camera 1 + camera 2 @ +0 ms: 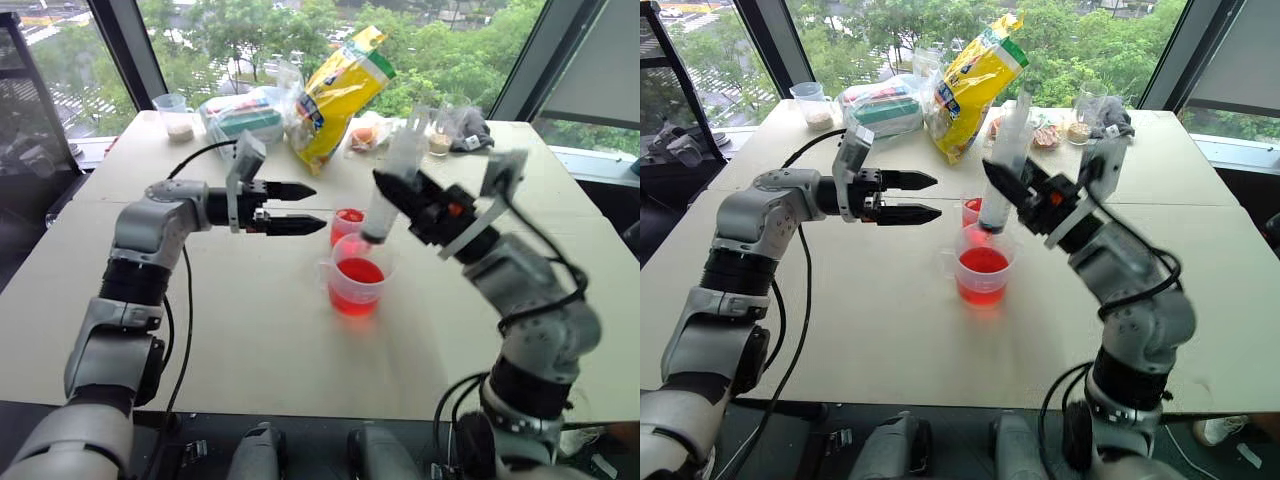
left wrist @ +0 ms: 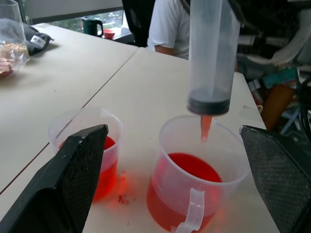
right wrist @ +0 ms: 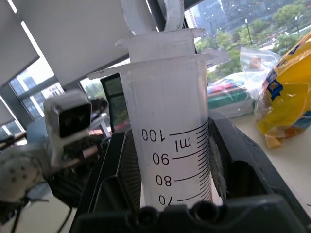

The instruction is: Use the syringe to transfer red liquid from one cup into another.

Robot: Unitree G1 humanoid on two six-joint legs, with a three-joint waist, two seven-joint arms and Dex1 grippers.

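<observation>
Over the measuring cup (image 1: 356, 282), the right gripper (image 1: 392, 196) clamps the syringe (image 1: 392, 188) near-upright, tip down.

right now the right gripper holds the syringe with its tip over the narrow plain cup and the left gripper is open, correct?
Not quite. The syringe, held in the right gripper, has its tip over the wider measuring cup, not the narrower cup; the left wrist view shows this. The left gripper is indeed open.
</observation>
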